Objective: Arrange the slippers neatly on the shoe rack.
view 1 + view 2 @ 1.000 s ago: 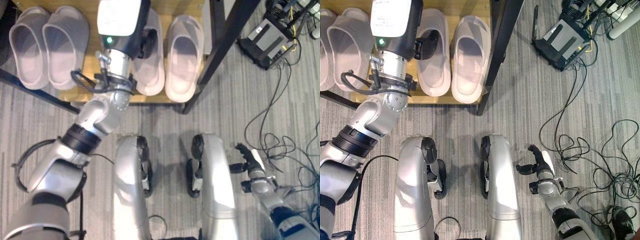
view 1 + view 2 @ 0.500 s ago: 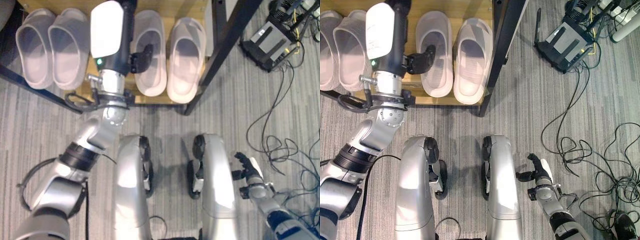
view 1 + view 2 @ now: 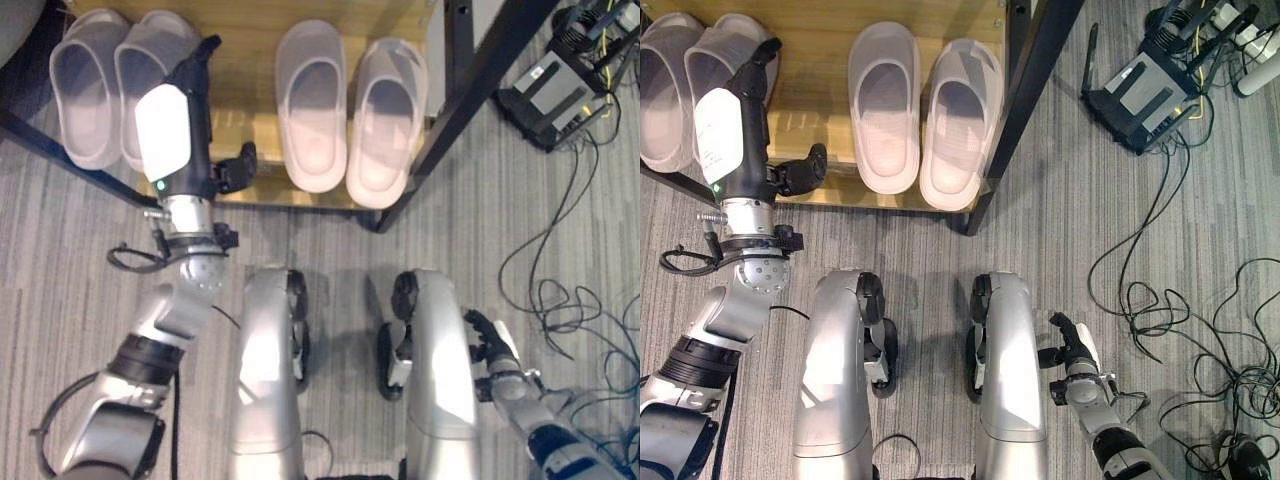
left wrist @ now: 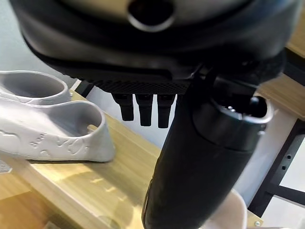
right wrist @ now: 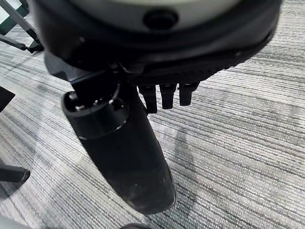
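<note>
From the head cameras: grey striped carpet (image 3: 330, 240), with a low wooden shoe rack (image 3: 250, 110) framed by black posts. On its shelf stand four pale grey slippers, toes pointing away: a left pair (image 3: 110, 85) and a right pair (image 3: 350, 120), each pair side by side. A black box (image 3: 1140, 85) and loose cables (image 3: 1190, 300) lie to the right. The left hand (image 3: 185, 130) hovers over the shelf between the pairs, fingers straight, holding nothing.

Left wrist view: two slippers rest upright side by side on the wood, with part of another behind the thumb.

Right wrist view: the right hand (image 5: 143, 124) hangs over carpet, fingers relaxed, empty.
</note>
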Tool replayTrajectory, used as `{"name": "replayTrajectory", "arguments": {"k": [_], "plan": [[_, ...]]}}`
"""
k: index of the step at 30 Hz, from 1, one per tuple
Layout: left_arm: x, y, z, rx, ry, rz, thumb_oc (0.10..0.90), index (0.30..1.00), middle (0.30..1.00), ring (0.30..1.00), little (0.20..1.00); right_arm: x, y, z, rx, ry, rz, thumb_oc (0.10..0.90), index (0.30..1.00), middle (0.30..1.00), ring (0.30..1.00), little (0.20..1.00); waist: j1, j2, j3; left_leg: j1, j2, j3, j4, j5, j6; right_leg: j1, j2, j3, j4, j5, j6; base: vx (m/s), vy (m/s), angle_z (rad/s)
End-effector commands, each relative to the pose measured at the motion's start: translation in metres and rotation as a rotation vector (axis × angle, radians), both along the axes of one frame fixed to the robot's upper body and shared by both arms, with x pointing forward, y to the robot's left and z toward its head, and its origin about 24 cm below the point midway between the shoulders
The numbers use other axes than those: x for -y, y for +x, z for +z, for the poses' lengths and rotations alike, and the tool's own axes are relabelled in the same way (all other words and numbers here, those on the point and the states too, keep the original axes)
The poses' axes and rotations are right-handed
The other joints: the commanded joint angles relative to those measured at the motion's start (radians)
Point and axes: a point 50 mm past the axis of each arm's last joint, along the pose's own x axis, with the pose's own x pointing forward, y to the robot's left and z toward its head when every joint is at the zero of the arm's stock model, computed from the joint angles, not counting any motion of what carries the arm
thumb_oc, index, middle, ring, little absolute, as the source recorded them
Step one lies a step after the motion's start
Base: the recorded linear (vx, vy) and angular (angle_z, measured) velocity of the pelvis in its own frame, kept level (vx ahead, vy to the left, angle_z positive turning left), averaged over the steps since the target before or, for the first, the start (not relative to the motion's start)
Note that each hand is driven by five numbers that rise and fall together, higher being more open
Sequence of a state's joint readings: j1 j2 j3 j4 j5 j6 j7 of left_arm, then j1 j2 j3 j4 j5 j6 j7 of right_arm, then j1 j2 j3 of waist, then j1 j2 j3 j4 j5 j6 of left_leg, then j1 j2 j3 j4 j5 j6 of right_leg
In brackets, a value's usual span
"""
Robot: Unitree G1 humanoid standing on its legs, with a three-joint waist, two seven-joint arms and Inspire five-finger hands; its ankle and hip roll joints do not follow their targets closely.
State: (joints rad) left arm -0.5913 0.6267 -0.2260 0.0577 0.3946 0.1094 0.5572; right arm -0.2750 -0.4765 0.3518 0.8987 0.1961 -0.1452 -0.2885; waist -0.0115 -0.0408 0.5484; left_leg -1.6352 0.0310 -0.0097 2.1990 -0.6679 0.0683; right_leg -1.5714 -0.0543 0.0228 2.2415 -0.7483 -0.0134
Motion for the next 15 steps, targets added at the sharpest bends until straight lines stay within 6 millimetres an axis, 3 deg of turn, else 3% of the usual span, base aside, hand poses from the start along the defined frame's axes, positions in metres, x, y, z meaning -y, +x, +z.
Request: {"name": "replayTrajectory", "arguments": {"k": [1,6,15], "plan": [[0.028,-0.017,0.053,0.258,0.003,-0.166,0.800,0.900,0.900,0.900,0.900,0.024,-0.002,0.014,0.060,-0.050,-0.058,0.800,0.900,0.900,0.900,0.900,0.016,-0.007,-0.028,0.065,-0.058,-0.093,0.016,-0.126,0.068,0.001,-0.005,0.038,-0.063,0.034,-0.076,0.00,0.000,0.00],[0.045,-0.004,0.048,0.175,0.016,-0.233,0.800,0.900,0.900,0.900,0.900,0.019,0.003,0.015,0.066,-0.055,-0.032,0.800,0.900,0.900,0.900,0.900,0.003,-0.006,-0.028,0.065,-0.054,-0.096,0.015,-0.128,0.067,0.001,-0.004,0.042,-0.069,0.033,-0.076,0.00,0.000,0.00],[0.053,0.004,0.042,0.121,0.008,-0.279,0.800,0.900,0.900,0.900,0.900,0.017,0.002,0.012,0.048,-0.050,-0.028,0.800,0.900,0.900,0.900,0.900,-0.006,-0.009,-0.028,0.065,-0.053,-0.097,0.018,-0.129,0.066,0.001,-0.004,0.045,-0.068,0.033,-0.076,0.00,0.000,0.00]]}}
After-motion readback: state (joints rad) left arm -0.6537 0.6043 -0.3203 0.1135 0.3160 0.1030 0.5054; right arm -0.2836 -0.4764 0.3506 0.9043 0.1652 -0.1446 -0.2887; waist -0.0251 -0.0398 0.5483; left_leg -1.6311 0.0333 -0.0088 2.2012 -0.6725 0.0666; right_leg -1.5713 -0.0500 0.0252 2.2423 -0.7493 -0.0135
